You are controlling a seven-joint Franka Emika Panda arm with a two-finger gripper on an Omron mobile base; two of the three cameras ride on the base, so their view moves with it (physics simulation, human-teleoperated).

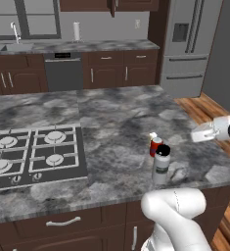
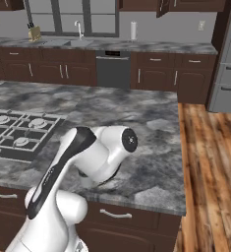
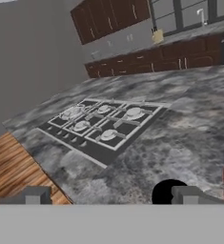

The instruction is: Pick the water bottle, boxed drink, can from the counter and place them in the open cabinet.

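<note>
Bottle (image 1: 161, 164), can (image 1: 155, 146) and carton (image 1: 152, 136) cluster near the tabletop's (image 1: 116, 122) front right corner, right of the cooktop (image 1: 35, 153); the tool (image 3: 111, 195) hangs beside them, jaws wide, holding nothing.

1. The white arm (image 1: 177, 215) rises from the base and bends at a rounded elbow (image 2: 107, 150).
2. Its hand reaches out level at the left base view's right edge.
3. The gripper (image 3: 111, 195) has its fingertips (image 3: 37, 195) spread wide, nothing between them.
</note>
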